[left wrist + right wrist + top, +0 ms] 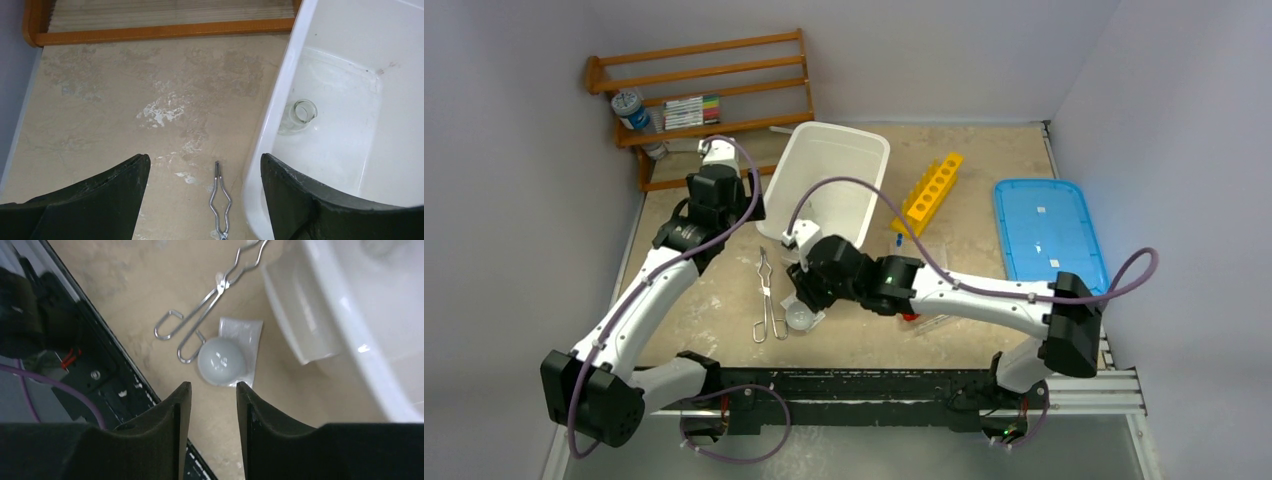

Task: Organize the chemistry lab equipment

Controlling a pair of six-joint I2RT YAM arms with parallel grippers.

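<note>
Lying flat on the table, the metal scissor-handled tongs (767,295) have their long axis running near-to-far. The tips point away toward the far side and the two finger loops point toward the arm bases. They sit just left of the near corner of the white bin (839,128), apart from it.

The round clear dish in packet (221,361) lies just beside the loops on their right. In the right wrist view one loop appears to touch the packet's edge, but contact cannot be confirmed. The packet's long axis points roughly toward the bin.

The tiny clear glass jar (302,112) stands upright inside the bin, near the left wall, with its mouth up.

Right gripper (212,385): hangs above the table just far-side of the dish. Its fingers are parted by a narrow gap with nothing between them.

Left gripper (205,165): spread wide and empty, over the bare table between the wooden rack (704,90) and the tongs' tips, with the bin rim by its right finger.

A yellow tube rack (931,190) lies right of the bin, with a blue lid (1049,230) further right. Coloured markers (692,110) sit on the wooden rack. Something red shows under the right forearm, too hidden to identify.
</note>
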